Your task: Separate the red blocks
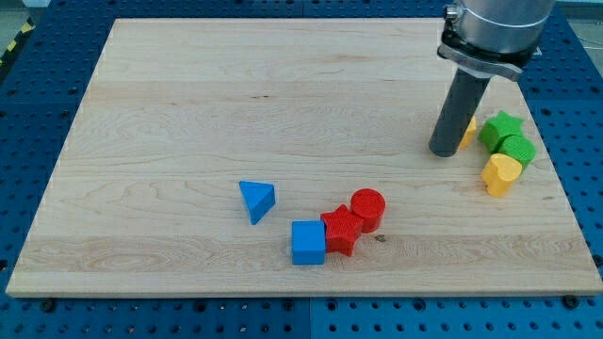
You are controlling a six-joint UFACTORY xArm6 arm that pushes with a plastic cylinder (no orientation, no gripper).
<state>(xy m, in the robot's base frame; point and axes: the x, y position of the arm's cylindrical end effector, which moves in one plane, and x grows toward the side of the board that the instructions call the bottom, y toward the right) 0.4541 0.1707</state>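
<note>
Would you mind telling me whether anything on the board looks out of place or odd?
Nothing looks damaged. The red cylinder and red block touch, with the blue cube against them. My tip partly hides a yellow block at the view's right.

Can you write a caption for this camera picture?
My tip rests far from the touching red cylinder and red block.

Red cylinder block (368, 207) touching red star-shaped block (341, 231) low on the wooden table (188, 113), blue cube block (308, 243) against that one's left, blue triangular block (256, 200) further left, apart, my tip (443, 151) well off toward the view's upper right.
</note>
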